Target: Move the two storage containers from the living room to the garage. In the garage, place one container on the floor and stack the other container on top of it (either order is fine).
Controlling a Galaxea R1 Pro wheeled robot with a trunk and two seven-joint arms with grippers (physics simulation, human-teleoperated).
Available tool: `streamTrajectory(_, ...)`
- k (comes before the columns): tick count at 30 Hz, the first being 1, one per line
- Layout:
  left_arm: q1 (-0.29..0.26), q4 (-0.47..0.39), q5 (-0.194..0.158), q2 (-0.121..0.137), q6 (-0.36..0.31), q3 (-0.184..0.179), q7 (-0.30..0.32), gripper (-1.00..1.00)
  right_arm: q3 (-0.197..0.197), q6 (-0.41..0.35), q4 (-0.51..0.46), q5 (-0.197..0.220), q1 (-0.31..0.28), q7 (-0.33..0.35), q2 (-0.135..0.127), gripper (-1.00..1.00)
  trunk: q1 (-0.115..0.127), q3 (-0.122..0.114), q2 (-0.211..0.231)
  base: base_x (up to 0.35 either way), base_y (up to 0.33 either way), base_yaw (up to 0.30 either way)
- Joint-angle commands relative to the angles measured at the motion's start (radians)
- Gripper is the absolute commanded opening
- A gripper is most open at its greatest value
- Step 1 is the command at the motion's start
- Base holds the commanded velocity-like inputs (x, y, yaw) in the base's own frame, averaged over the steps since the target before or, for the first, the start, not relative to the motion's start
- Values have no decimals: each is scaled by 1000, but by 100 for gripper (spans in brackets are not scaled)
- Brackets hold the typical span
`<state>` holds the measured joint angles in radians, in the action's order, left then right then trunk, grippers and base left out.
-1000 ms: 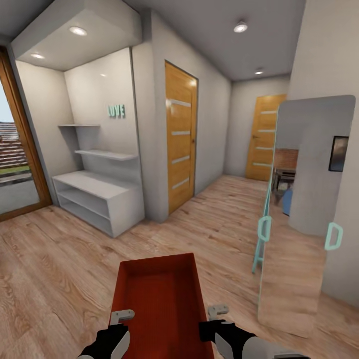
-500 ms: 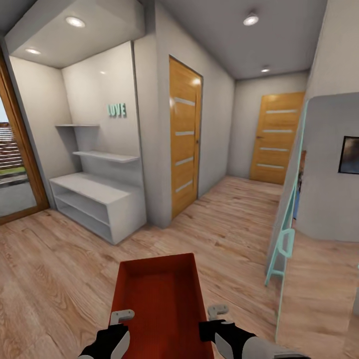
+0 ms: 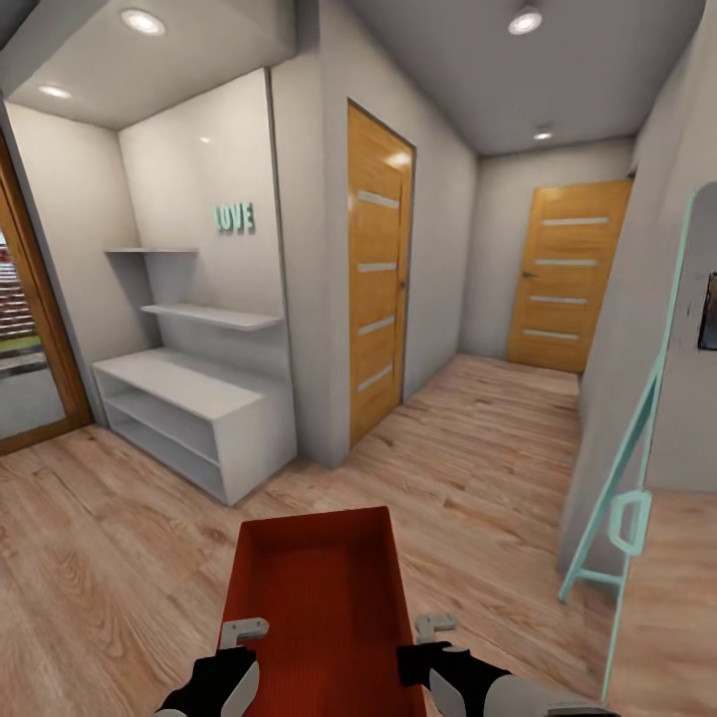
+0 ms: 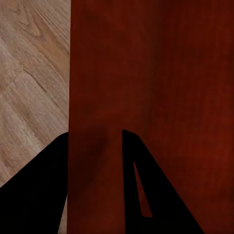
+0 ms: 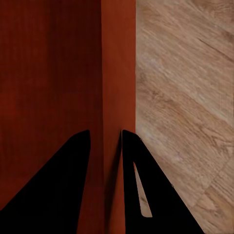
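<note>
I'm in a wood-floored hallway (image 3: 478, 438) with two wooden doors ahead. The box (image 3: 319, 597) hangs low in front of me, long axis pointing forward. Left claw (image 3: 242, 631) pinches its left wall, right claw (image 3: 435, 625) its right wall, one on each side, equally near.

Left arm: black forearm low at the near left corner of the box (image 3: 317, 597), wrist level. Left claw (image 3: 244, 630): two grey fingers clamped across the box's left wall, one finger (image 4: 156, 195) inside, the other outside.

Right arm: black and grey forearm at the near right corner of the box, angled inward. Right claw (image 3: 434, 625): fingers (image 5: 58, 185) pinching the box's right wall from both sides.
</note>
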<state>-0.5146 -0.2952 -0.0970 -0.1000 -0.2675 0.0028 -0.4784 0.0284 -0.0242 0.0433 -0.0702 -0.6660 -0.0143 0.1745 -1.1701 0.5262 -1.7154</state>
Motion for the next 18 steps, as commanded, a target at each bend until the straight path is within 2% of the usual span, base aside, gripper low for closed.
streamTrajectory(1,1,1,-44,2,1,-21,27,-100,19,-2,-63,-14,-2,14,0,-100,-1,1,-1,343,150,0)
streamTrajectory(18,1,1,-44,2,1,-21,27,-100,19,-2,-63,-14,-2,14,0,-100,-1,1,-1,343,151,-12)
